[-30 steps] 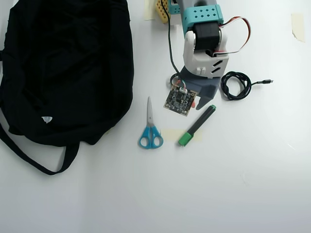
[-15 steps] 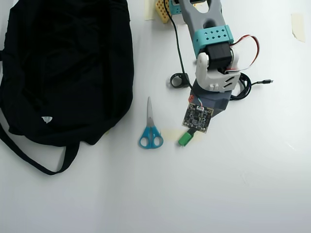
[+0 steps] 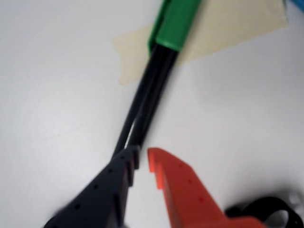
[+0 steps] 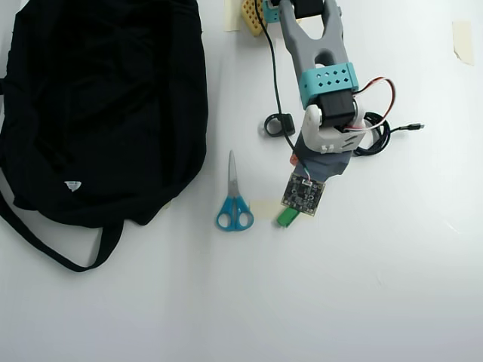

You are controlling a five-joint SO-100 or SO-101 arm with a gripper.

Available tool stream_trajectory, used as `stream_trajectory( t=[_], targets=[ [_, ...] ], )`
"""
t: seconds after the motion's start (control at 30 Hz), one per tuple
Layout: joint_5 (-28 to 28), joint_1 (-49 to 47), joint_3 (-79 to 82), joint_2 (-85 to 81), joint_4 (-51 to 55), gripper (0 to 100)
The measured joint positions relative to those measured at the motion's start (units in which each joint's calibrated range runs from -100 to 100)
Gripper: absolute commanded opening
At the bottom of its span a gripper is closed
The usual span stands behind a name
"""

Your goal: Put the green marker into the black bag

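Observation:
The green marker (image 3: 161, 71) lies on the white table, its green cap (image 3: 175, 21) resting on a patch of beige tape. In the wrist view its black barrel runs down to my gripper (image 3: 142, 156) and slips under the tip of the black finger (image 3: 114, 185). The orange finger (image 3: 183, 190) sits just right of the barrel. The jaws are nearly together, with only bare table in the thin gap. In the overhead view my arm (image 4: 324, 113) covers the barrel and only the green cap (image 4: 285, 217) shows. The black bag (image 4: 98, 105) lies far left.
Blue-handled scissors (image 4: 234, 200) lie between the bag and the marker. A coiled black cable (image 4: 377, 136) sits partly under the arm on the right, and a small black ring-shaped thing (image 4: 278, 124) on its left. Bits of tape (image 4: 462, 38) are stuck near the table's edges.
The arm has swung right and reached forward over the marker. Its wrist now hides the barrel, which was fully visible a second ago.

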Motion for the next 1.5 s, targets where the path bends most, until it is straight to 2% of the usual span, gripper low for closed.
stream_trajectory(
  t=[0.1,0.37,1.3,1.5],
  targets=[
    [0.0,0.0,0.0,0.1,0.0,3],
    [0.0,0.0,0.0,0.1,0.0,18],
    [1.8,-4.2,-0.5,2.1,3.9,18],
    [1.5,-4.0,-5.2,2.2,4.0,18]
  ],
)
